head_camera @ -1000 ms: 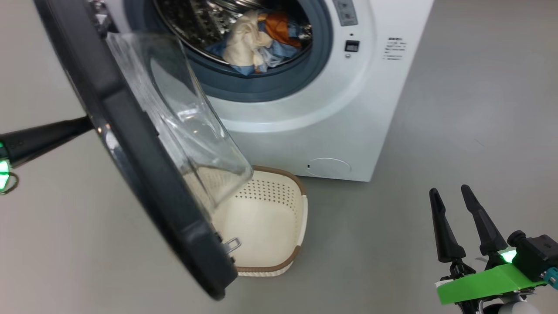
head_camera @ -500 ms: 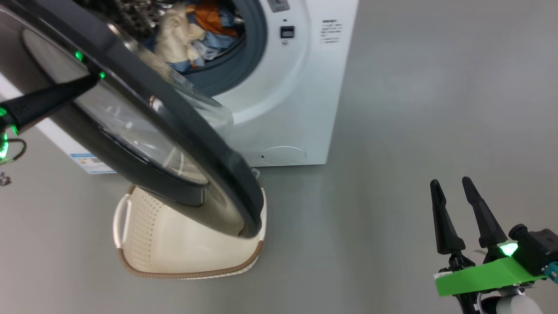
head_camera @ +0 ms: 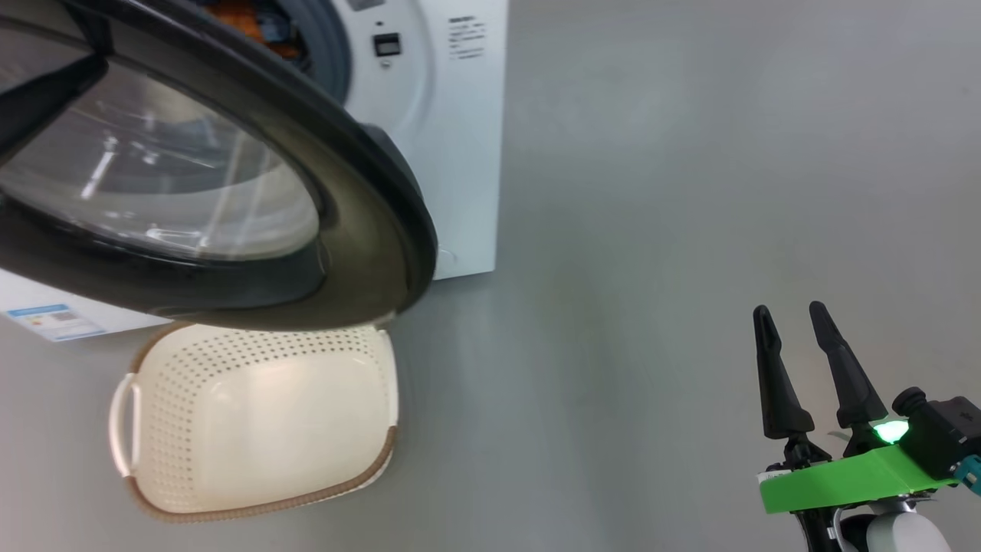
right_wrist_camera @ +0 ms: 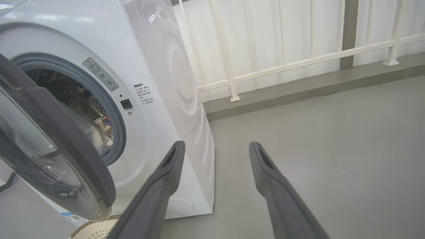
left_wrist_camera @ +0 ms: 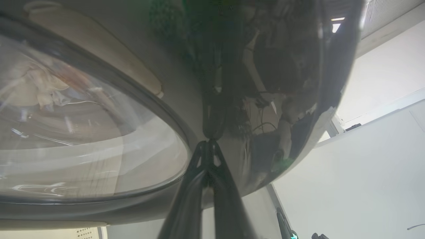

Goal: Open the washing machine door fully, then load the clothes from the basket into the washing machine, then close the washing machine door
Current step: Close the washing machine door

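Head view: the washing machine door [head_camera: 368,192] stands partly swung across the mouth of the washing machine [head_camera: 460,153], glass bowl facing the camera. A scrap of orange from the clothes [head_camera: 237,11] shows inside the drum. The basket [head_camera: 230,356] sits empty on the grey floor [head_camera: 651,230], under the door's lower edge. At lower right, the right gripper [head_camera: 788,309] hangs over bare floor, its 2 fingers spread and holding nothing.

Left wrist view: the left gripper [left_wrist_camera: 209,143] has its 2 fingers pressed together, tips touching the door's glossy black rim beside the glass.

Right wrist view: the door hangs ajar at the left, clothes lie in the drum behind it, and a white railing [right_wrist_camera: 282,63] runs beyond.
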You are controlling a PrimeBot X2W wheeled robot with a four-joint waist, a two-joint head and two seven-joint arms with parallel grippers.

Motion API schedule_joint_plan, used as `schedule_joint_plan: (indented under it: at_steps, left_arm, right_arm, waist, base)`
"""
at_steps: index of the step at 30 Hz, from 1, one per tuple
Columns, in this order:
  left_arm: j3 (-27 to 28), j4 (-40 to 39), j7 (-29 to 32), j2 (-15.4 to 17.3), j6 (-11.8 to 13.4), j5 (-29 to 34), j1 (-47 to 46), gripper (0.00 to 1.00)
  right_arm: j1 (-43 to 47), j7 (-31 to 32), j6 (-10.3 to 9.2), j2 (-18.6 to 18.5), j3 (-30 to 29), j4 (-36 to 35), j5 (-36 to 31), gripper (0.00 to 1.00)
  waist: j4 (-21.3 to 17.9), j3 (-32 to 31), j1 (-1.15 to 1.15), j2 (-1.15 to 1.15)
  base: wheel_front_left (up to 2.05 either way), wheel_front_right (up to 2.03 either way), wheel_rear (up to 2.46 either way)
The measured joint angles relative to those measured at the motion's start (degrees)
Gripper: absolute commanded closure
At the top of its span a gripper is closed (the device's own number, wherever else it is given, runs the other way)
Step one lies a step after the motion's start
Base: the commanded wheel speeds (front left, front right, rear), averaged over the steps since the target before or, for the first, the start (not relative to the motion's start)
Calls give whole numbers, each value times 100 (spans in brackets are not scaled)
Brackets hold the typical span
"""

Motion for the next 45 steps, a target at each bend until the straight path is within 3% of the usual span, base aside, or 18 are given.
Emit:
schedule_joint_plan:
  at_steps: [13, 14, 16, 20, 21, 22, 23, 31, 37, 45]
  left_arm:
    - [-107, 24, -129, 125, -1, -124, 422, 98]
    - [-103, 0, -168, 130, -1, -142, 545, 90]
    - [-99, -46, -249, 136, -1, -156, 784, 83]
    - [-53, -174, -425, 136, -1, -276, 1278, 55]
    - [-41, -220, -486, 134, -1, -287, 1415, 38]
    - [-12, -259, -543, 122, -1, -326, 1551, 14]
    - [0, -318, -573, 118, -1, -368, 1694, 0]
    - [65, -506, -1132, -19, -1, -399, 2728, 0]
    - [40, -566, -1873, -177, -1, -212, 3243, 0]
    - [-446, -684, -3820, -316, -1, 537, 3876, 0]
  right_arm:
    - [-38, 0, 0, 19, -24, 2, -4, 0]
    - [-38, 0, 0, 15, -25, 3, -4, 0]
    - [-38, 0, 0, 10, -24, 3, -5, 0]
    - [-37, 0, 0, -11, -15, 10, -5, 0]
    - [-36, 0, 0, -14, -12, 13, -4, 0]
    - [-35, 0, 0, -19, -11, 14, -4, 0]
    - [-34, 0, 0, -26, -11, 14, -5, 0]
    - [-19, 0, 0, -122, -10, 22, -5, 0]
    - [-17, 0, 0, -149, -8, 24, -5, 0]
    - [-11, 0, 0, -159, -13, 31, -5, 0]
  waist:
    - [62, -45, 0, 0]
    - [91, -60, 0, 0]
    - [153, -88, 0, 0]
    - [279, -146, 0, 0]
    - [306, -164, 0, 0]
    - [331, -180, 0, 0]
    - [357, -196, 0, 0]
    - [545, -291, 0, 0]
    - [610, -321, 0, 0]
    - [613, -324, 0, 0]
  base:
    - [0, 0, 0]
    - [0, 0, 0]
    - [0, 0, 0]
    - [0, 0, 0]
    - [0, 0, 0]
    - [0, 0, 0]
    - [0, 0, 0]
    - [0, 0, 0]
    - [0, 0, 0]
    - [0, 0, 0]
